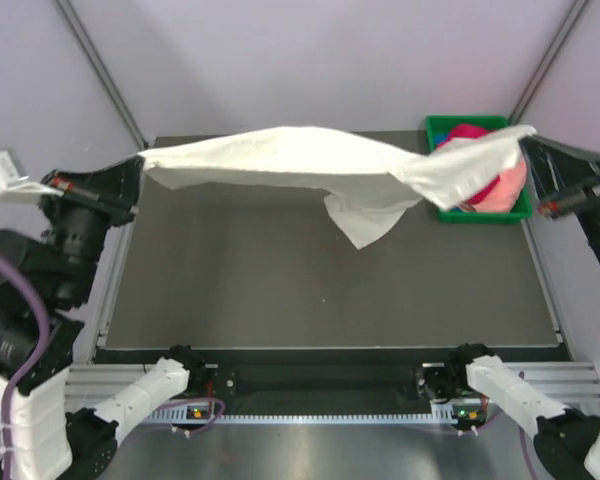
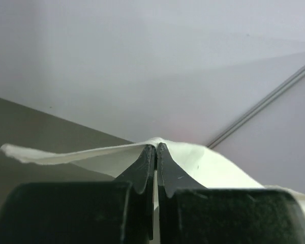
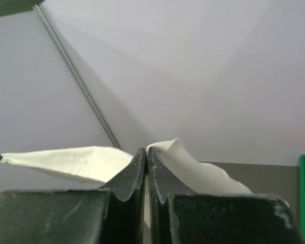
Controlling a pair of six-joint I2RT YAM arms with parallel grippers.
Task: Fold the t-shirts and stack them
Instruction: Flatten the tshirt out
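A robotics lab test cell is showing here. Plain pale lilac panel walls are enclosing a dark grey table, with slim metal struts running up the corners. Two black-and-white robot arms, the left arm and the right arm, are reaching in from the table's sides, their bases sitting on a bare aluminium rail along the near edge. A purple cable is trailing along the left arm. A green plastic tray is sitting at the far right corner.
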